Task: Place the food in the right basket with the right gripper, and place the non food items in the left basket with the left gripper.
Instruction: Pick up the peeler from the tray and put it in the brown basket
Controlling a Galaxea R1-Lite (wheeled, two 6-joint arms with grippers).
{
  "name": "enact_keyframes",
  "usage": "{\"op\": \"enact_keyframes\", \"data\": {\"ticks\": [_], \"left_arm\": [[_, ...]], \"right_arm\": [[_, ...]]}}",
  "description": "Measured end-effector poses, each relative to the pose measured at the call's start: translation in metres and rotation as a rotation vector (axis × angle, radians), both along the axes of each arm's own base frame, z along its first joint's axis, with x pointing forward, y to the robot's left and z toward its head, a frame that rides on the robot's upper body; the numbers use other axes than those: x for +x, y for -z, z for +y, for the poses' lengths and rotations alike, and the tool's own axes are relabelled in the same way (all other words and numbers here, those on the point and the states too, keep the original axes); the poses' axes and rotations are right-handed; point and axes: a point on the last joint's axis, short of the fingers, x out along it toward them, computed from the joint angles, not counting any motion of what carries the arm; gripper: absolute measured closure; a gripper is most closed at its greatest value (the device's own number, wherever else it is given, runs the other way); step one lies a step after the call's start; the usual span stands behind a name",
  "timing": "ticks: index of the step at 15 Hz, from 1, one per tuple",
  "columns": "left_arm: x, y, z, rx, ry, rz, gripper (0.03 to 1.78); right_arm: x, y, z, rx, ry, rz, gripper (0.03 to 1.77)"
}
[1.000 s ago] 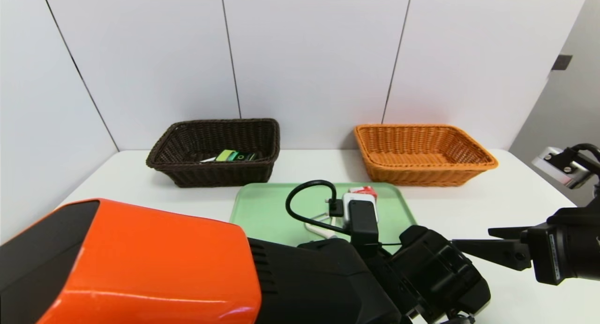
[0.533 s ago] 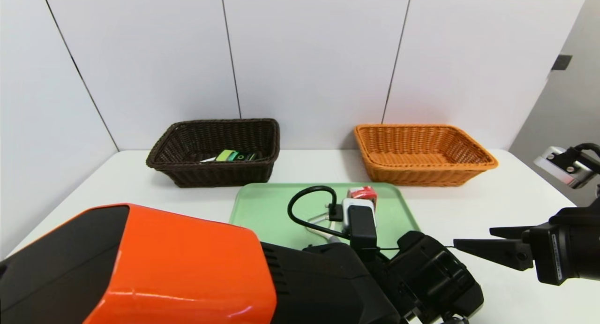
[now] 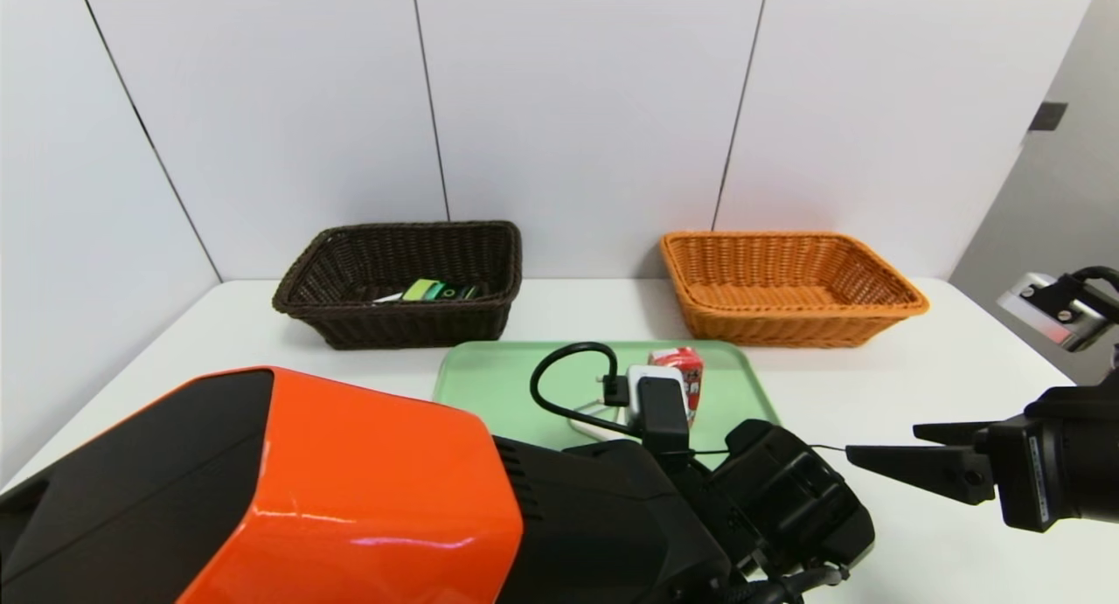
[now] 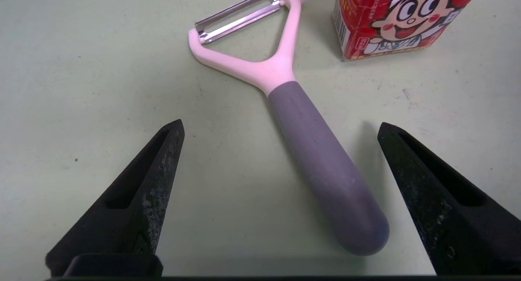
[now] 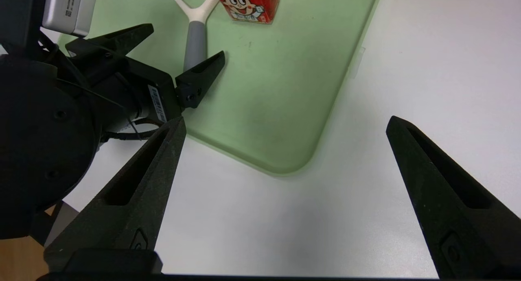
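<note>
The white Y-peeler with a grey handle (image 4: 321, 163) lies flat on the green tray (image 3: 489, 385). My left gripper (image 4: 281, 124) hovers low over it, open, one finger on each side of the handle and apart from it. The red drink carton (image 4: 390, 20) stands upright just beyond the peeler's head; the head view shows the carton (image 3: 680, 364) behind the left wrist camera. The black bottle with its green label (image 3: 446, 291) and the white pen (image 3: 389, 298) lie in the dark brown basket (image 3: 398, 324). My right gripper (image 5: 285, 120) hangs open and empty over the table by the tray's near right corner.
The orange basket (image 3: 791, 320) stands at the back right with nothing in it. The left arm's orange shell (image 3: 350, 499) fills the near left of the head view and hides the tray's near part. The white wall runs close behind both baskets.
My left arm has edged left and lower over the tray, so more of the red carton shows beside its wrist camera. The right gripper has barely moved.
</note>
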Motion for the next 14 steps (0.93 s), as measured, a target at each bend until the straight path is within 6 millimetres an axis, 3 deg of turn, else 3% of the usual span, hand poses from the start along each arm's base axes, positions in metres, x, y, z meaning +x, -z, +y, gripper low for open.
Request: {"op": "enact_keyframes", "data": {"ticks": [9, 14], "left_arm": [[0.0009, 0.0102, -0.0019, 0.015, -0.006, 0.009, 0.12], [0.0005, 0.0112, -0.0008, 0.029, -0.004, 0.009, 0.78]], "right_arm": [[0.0002, 0.0000, 0.0000, -0.001, 0.001, -0.001, 0.10], [0.0008, 0.0000, 0.0002, -0.002, 0.000, -0.001, 0.10]]}}
